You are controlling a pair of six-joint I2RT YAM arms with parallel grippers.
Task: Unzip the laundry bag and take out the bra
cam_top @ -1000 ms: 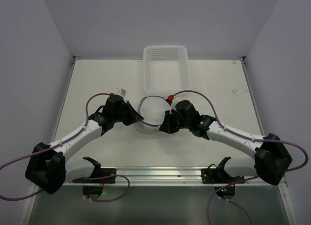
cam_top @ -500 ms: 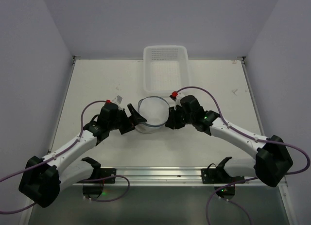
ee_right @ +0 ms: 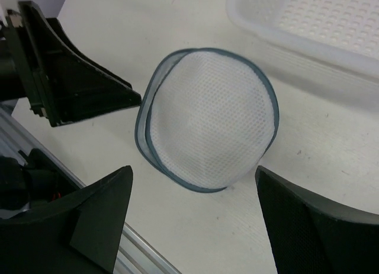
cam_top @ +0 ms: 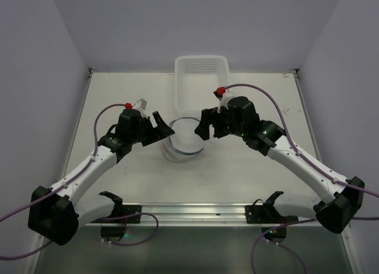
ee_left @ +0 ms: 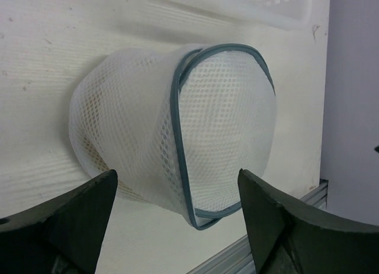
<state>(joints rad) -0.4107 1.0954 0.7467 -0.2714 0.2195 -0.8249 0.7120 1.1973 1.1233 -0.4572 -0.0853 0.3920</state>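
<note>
Top external: laundry bag sits mid-desk, just short of the basket, between the two hands. Left hand and right hand are both released and empty, about equally near. The zip rim looks turned toward the right hand.

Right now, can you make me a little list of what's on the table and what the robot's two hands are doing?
bag: small round white mesh laundry bag with dark zip rim, on the white table, between both grippers
basket: white rectangular plastic basket beyond the bag, looks empty
left gripper: open, holding nothing
right gripper: open, holding nothing
bra: not seen outside bag
</note>
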